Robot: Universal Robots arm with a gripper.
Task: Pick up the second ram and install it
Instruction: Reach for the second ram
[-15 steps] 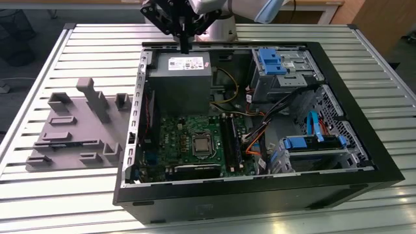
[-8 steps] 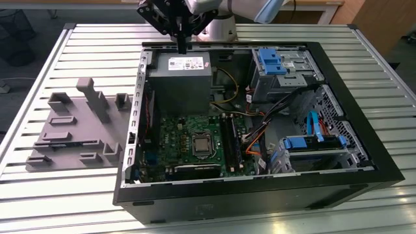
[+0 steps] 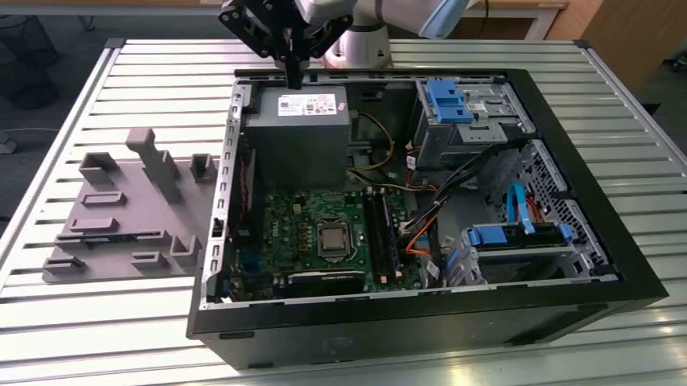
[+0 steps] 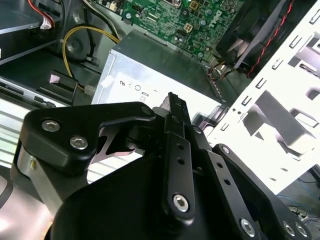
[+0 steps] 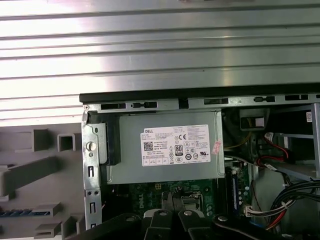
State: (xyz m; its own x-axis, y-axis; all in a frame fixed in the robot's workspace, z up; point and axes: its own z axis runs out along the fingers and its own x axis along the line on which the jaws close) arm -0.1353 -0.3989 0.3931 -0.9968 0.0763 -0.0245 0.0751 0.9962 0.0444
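The claw (image 3: 292,78) hangs over the power supply (image 3: 298,129), fingers (image 4: 176,117) pressed together with nothing between them; the ram (image 5: 17,213) lies well apart from it, in the grey holder (image 3: 118,213) on the bench (image 3: 108,322). For a good pick, I think the claw must open only a little wider than the thin ram, take it at the middle, and lift straight so it does not jam.

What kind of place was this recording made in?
Probably a robotics lab or workshop test bench, not a home: a robot arm works at a slatted metal table carrying an open computer case and a grey moulded parts fixture.
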